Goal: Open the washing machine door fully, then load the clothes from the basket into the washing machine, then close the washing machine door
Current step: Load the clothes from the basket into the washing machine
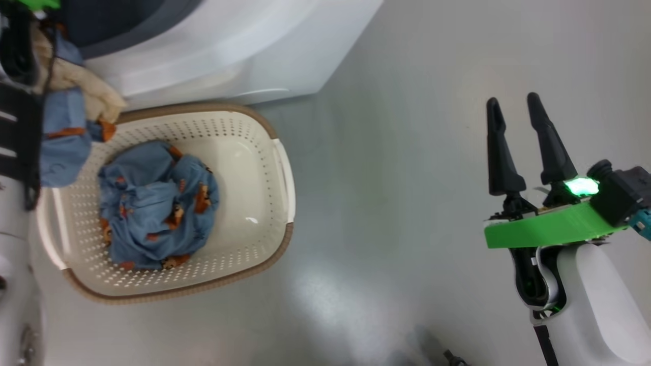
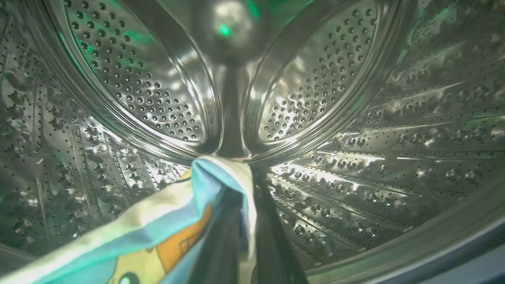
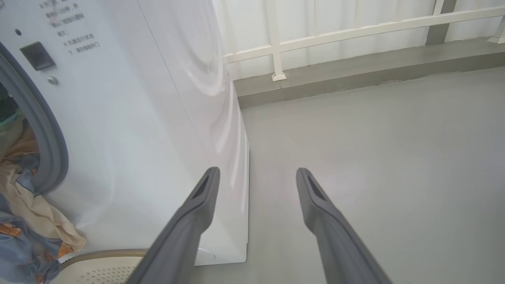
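The washing machine (image 1: 244,46) stands open at the top left; its door is out of view. In the left wrist view my left gripper (image 2: 240,169) reaches inside the steel drum (image 2: 375,157), shut on a cream, blue and orange garment (image 2: 169,225). That garment (image 1: 76,107) trails from the opening down over the basket's far left corner. The cream basket (image 1: 244,168) sits on the floor in front of the machine with the light blue printed garment (image 1: 157,203) bunched inside. My right gripper (image 1: 512,101) hangs open over bare floor, well right of the basket.
The right wrist view shows the machine's white side (image 3: 138,138), its grey gasket (image 3: 47,146), the trailing garment (image 3: 23,205) and the basket rim (image 3: 102,268). A white railing (image 3: 335,35) on a raised ledge runs behind. Grey floor (image 1: 407,178) lies right of the basket.
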Tool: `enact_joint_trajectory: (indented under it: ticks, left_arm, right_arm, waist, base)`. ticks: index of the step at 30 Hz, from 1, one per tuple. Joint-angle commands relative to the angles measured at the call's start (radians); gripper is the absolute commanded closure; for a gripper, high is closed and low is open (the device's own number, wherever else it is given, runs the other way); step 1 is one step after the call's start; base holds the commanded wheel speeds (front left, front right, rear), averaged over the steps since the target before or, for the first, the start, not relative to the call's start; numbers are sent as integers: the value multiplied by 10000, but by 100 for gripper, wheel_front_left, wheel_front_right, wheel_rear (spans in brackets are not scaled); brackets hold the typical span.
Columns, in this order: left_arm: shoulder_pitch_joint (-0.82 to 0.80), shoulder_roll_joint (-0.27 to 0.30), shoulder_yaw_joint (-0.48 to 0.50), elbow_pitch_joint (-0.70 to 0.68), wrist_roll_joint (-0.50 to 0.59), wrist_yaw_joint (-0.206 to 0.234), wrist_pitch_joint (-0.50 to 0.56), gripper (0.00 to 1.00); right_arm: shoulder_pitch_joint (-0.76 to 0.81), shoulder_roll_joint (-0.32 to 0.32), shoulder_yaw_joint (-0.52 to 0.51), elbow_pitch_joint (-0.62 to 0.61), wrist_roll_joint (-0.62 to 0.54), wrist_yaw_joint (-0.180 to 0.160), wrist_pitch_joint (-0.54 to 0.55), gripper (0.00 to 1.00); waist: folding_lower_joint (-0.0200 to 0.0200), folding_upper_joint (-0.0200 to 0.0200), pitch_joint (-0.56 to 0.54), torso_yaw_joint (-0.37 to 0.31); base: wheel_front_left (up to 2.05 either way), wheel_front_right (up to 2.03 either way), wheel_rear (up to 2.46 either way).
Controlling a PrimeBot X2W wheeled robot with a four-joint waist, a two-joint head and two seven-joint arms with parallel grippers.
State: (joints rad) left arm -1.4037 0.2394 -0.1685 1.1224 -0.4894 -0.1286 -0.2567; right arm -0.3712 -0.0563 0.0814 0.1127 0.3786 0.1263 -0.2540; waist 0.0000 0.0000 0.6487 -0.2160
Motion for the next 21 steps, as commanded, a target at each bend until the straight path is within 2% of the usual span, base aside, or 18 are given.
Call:
enact_joint_trajectory:
  ticks: [1,7,12,17,21]
  left_arm:
    - [-383,518,-93,1,179,-21,-43,100]
    - [-1219,922,-561,321,436,-21,-47,100]
    - [-1652,1249,-448,-957,711,-21,-49,100]
    - [-1388,1356,3,-2580,1177,-21,-50,100]
    - [-845,1342,241,-2380,1515,-12,-50,100]
  right_arm:
    - [-63,55,285,-260,171,44,-78,0]
    - [-143,58,396,-301,451,44,-78,0]
    - [-159,59,406,-318,588,44,-78,0]
    - [-272,59,400,-321,694,44,-78,0]
    - [-321,60,461,-344,729,44,-78,0]
  waist:
    - [0,0,282,-317]
    - [0,0,511,-617]
    - [0,0,698,-694]
    - [0,0,795,-717]
    - [0,0,752,-732]
  base:
    - [0,0,0]
    - [0,0,0]
    - [0,0,0]
    - [0,0,0]
    - [0,0,0]
